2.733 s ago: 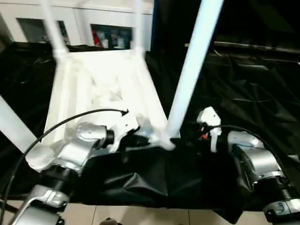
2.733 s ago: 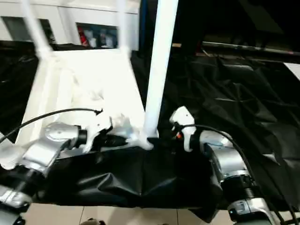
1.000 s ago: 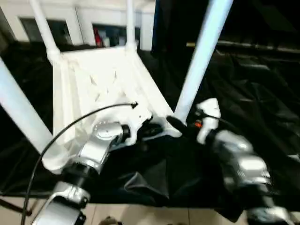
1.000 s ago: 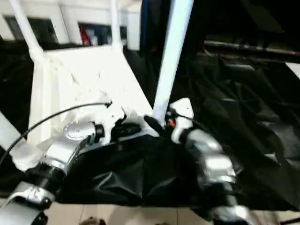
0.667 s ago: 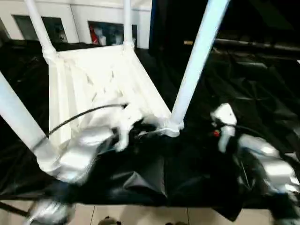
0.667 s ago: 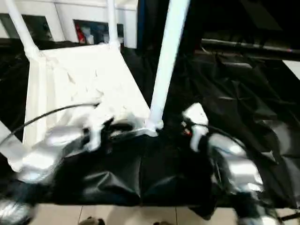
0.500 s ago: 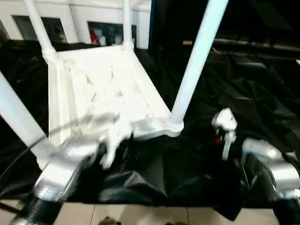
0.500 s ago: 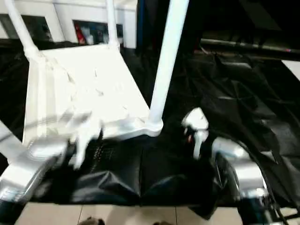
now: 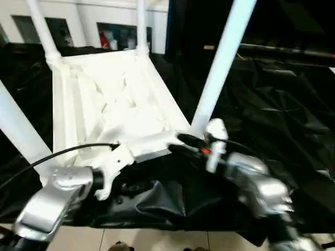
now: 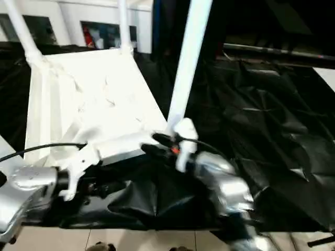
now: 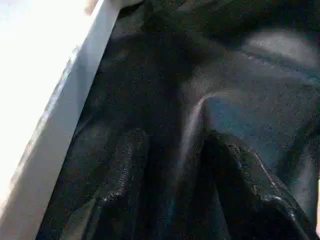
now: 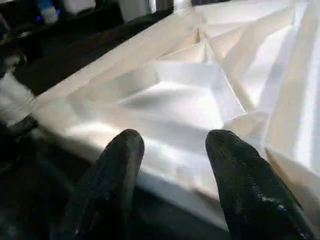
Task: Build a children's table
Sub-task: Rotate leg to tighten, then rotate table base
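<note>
Children's table upside down, both grippers at its near edge

Children's table (image 9: pixel 112 99) lies upside down on a surface draped in wrinkled black sheeting (image 9: pixel 272 99), its ribbed white underside facing up. Four white legs stand in its corner sockets and rise out of view: two at the far corners, one at the near right corner (image 9: pixel 220 63), one at the near left (image 9: pixel 18 130).

The right gripper (image 12: pixel 172 150) reaches in from the right to the near edge of the top, beside the base of the near right leg. Its two black fingers stand apart, jaws partly open, just over the white rim and ribs; nothing is clamped between them.

The left gripper (image 11: pixel 175 165) sits low at the near edge, left of centre, pointing into the folds of the black sheeting next to the white rim. Its jaws are parted with nothing held.

Behind the far end stands a white cabinet (image 9: pixel 84 21) with glass-fronted shelves. Pale floor tiles (image 9: pixel 157 240) show below the sheeting.
</note>
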Robot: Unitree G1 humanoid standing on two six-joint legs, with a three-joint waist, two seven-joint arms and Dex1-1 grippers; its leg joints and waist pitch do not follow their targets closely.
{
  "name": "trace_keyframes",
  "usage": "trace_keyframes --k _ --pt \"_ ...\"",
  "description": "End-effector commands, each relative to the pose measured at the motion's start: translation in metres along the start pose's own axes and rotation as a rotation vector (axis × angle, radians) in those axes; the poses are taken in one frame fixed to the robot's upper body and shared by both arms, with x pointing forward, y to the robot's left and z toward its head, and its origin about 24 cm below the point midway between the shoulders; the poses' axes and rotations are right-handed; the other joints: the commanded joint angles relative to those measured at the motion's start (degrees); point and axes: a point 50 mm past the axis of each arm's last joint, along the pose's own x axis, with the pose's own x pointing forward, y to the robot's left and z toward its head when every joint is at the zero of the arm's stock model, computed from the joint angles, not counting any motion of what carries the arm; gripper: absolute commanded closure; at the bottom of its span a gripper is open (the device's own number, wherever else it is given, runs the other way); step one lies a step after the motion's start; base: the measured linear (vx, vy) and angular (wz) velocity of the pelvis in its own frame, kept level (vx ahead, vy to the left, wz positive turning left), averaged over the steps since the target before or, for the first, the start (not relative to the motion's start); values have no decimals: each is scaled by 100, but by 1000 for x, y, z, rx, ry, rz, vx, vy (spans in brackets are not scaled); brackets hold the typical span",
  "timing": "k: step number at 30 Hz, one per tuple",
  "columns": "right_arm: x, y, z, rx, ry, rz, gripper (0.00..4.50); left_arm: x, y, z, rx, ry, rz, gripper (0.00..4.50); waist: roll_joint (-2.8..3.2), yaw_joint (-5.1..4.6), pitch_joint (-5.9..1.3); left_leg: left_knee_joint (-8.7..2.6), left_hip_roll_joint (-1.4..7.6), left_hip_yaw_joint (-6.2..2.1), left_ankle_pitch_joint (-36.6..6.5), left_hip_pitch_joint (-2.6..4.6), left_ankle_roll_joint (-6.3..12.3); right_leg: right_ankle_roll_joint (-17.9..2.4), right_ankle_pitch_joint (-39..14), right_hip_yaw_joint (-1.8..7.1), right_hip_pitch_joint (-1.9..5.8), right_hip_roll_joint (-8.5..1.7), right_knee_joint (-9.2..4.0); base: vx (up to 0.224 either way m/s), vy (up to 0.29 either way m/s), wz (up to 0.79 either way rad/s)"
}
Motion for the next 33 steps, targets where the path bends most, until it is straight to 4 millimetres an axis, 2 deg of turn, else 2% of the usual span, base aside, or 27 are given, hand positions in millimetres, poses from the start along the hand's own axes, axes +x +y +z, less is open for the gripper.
trace_keyframes --k 1,3,8,13,16,19,22,25,29,33 --pt "3 -5 1 -19 -6 -48 259 -3 -1 3 17 6 14 223 58 -28 -314 -399 218 -104 -1436 102 -73 -964 -1393 309 196 -329 -426 0 0 0" --pt "5 -8 2 -22 -19 -93 284 -3 0 3 19 14 18 223 70 -16 -312 -399 218 -101 -1413 113 -100 -942 -1426 314 189 -338 -425 0 0 0" --pt "6 -38 2 31 -63 -448 291 -5 -1 -1 20 39 28 223 72 -53 -308 -408 201 -100 -1472 129 -247 -890 -1520 322 174 -333 -420 0 0 0" --pt "1 -50 3 0 -62 -553 291 -4 -4 -4 9 39 9 223 71 -32 -315 -393 191 -86 -1424 131 -236 -802 -1280 320 178 -305 -395 0 0 0" --pt "-3 -62 8 -6 -77 -629 291 -5 -8 -6 -2 38 -16 223 34 -47 -306 -390 181 -86 -1474 117 -227 -787 -1379 318 184 -312 -394 0 0 0" --pt "-3 -66 11 -9 -85 -661 291 -6 -10 -7 -4 40 -26 223 43 -47 -306 -379 181 -79 -1449 127 -205 -746 -1381 320 176 -298 -397 0 0 0" --pt "-6 -77 17 -19 -95 -721 291 -8 -16 -8 -10 40 -68 223 34 -54 -315 -369 175 -76 -1324 113 -180 -805 -1157 313 190 -293 -361 0 0 0" --pt "-6 -79 19 -18 -95 -721 291 -9 -17 -8 -10 36 -76 223 34 -58 -315 -355 172 -65 -1277 113 -160 -849 -1069 313 195 -284 -349 0 0 0" --pt "-4 -78 18 -44 -71 -663 291 -17 -22 -6 11 -5 -102 223 28 -56 -310 -352 173 -64 -1247 95 -116 -848 -1031 311 210 -283 -347 0 0 0" --pt "-8 -75 10 -105 -9 -585 291 -32 -33 -9 54 -33 -154 223 24 -77 -292 -362 186 -72 -1405 99 -113 -819 -1283 306 201 -285 -380 0 0 0"
